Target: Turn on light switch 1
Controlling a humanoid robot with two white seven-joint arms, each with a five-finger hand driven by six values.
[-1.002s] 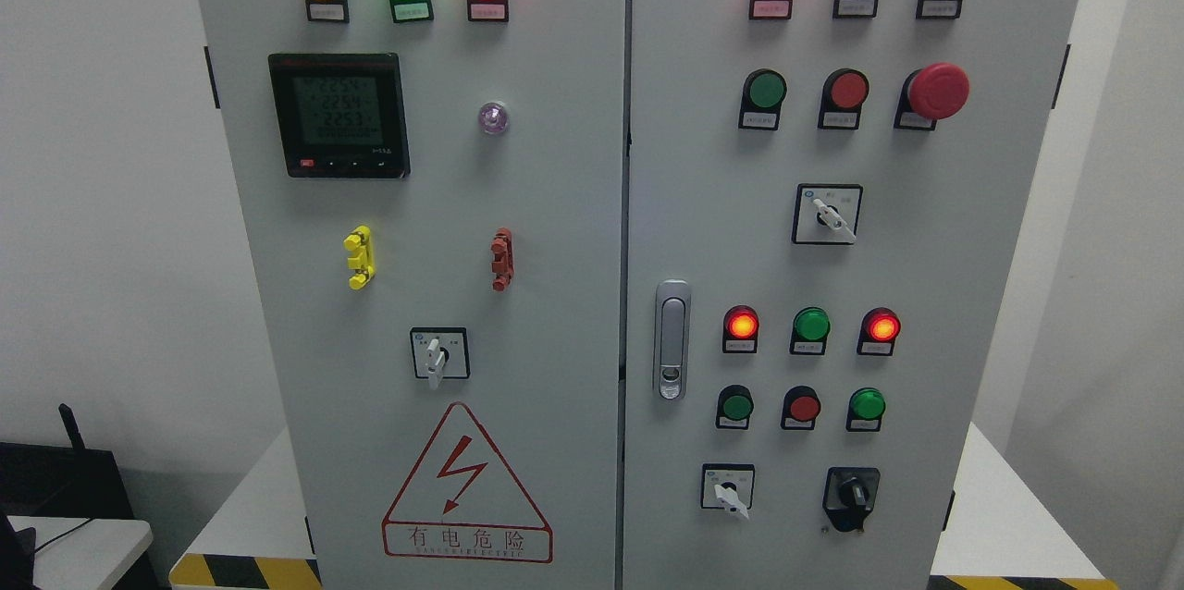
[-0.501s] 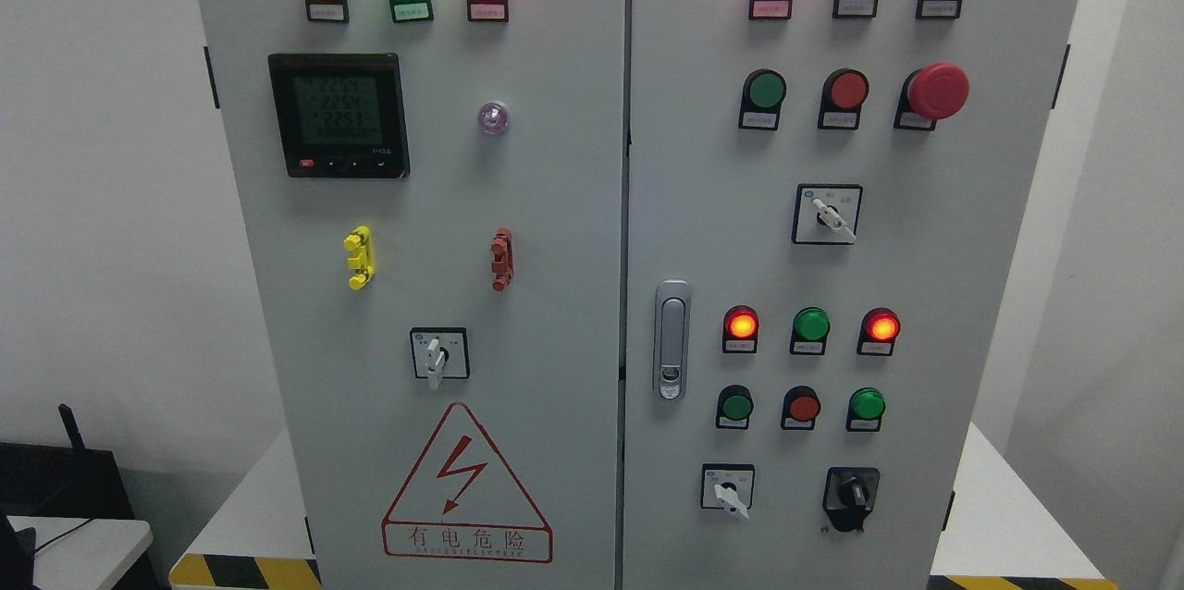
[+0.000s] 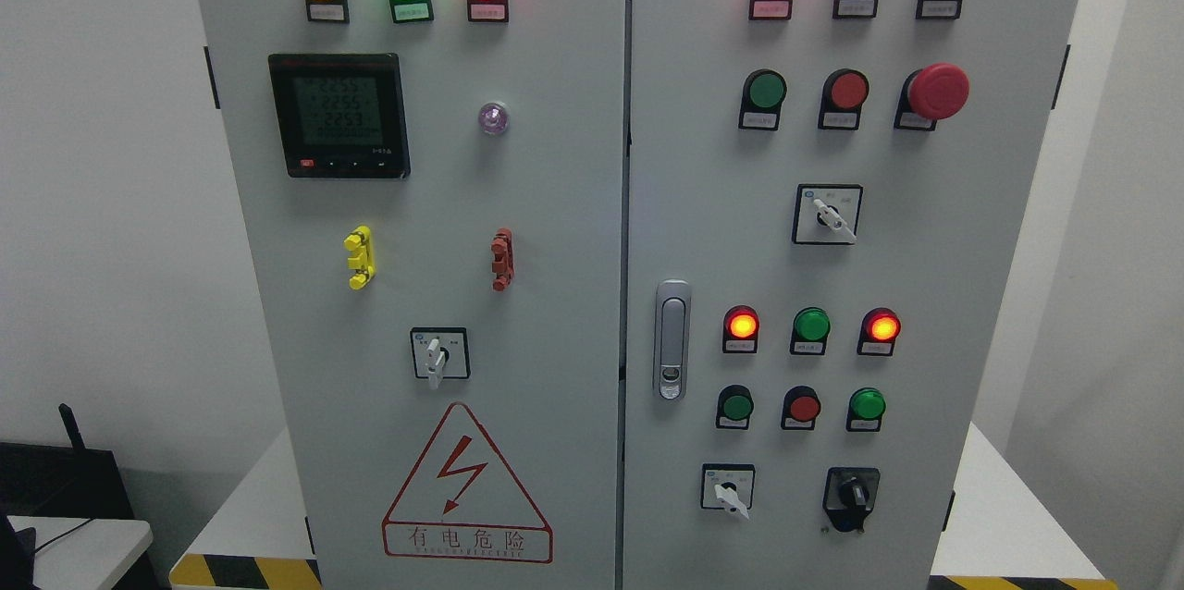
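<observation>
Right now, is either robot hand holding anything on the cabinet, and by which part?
Nothing is seen held: neither hand is in the head view. The cabinet and its switches, such as the black one, are untouched.

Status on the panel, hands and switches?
Both hands out of view. Cabinet switches untouched; labels too small to tell which is switch 1. Nothing blocking the front.

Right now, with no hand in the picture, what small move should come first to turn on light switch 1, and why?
Probably raise one arm into view toward the grey control cabinet. No hand shows yet, and the small labels under its round buttons are too blurred to tell which one is switch 1, so approach before committing.
</observation>
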